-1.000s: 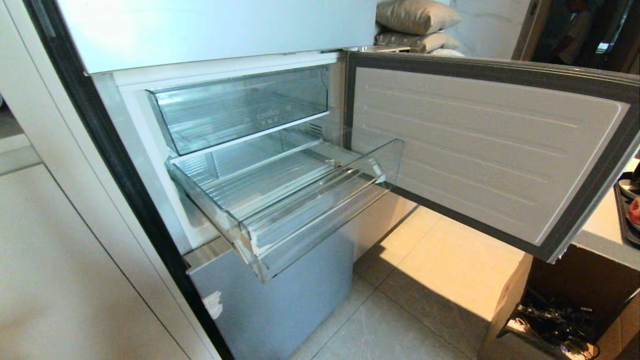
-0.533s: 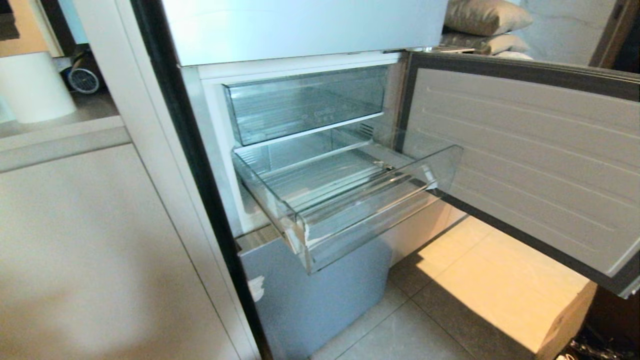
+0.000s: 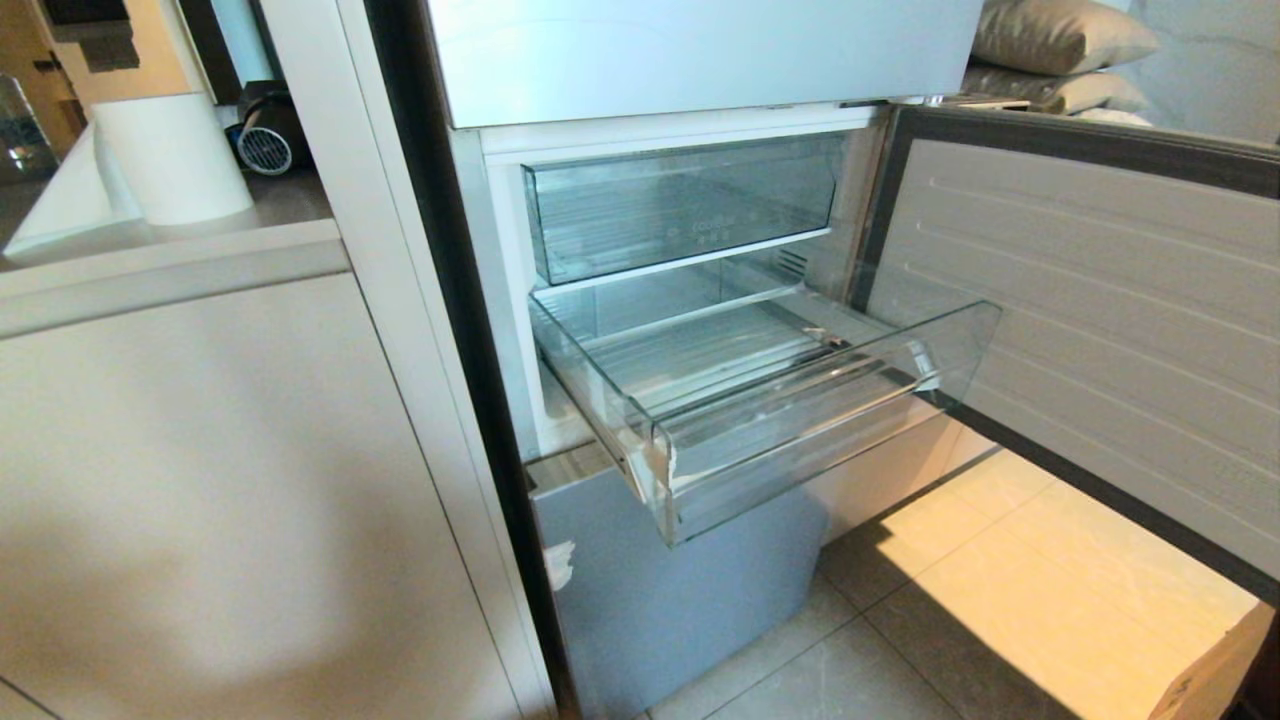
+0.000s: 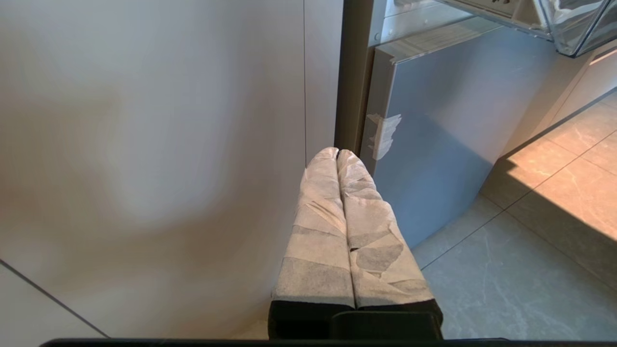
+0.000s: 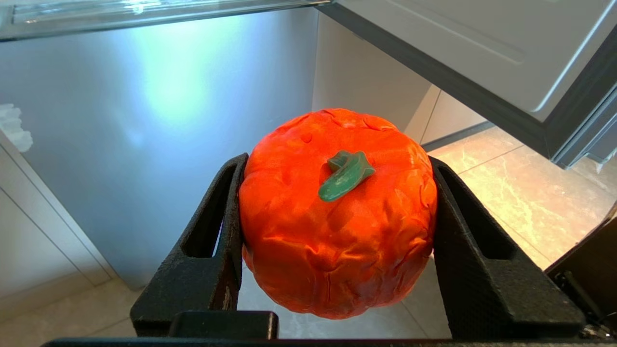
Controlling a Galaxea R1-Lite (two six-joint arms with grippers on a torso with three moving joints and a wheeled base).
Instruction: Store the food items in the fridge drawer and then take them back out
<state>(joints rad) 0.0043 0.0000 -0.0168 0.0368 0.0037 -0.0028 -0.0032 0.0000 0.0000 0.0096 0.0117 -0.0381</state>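
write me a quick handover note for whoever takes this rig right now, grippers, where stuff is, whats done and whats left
Right gripper: shut on an orange-red fruit with a green stem, low in front of the fridge.
Left gripper: shut, empty, parked near the cabinet panel beside the fridge.
Fridge drawer: pulled out, nothing in it. The lettered drawer above is pushed in and also empty. Fridge door stands open.
Done: drawer opened, one fruit picked up.
Left: place the fruit in the open drawer, then take it back out. No other food item is in view.
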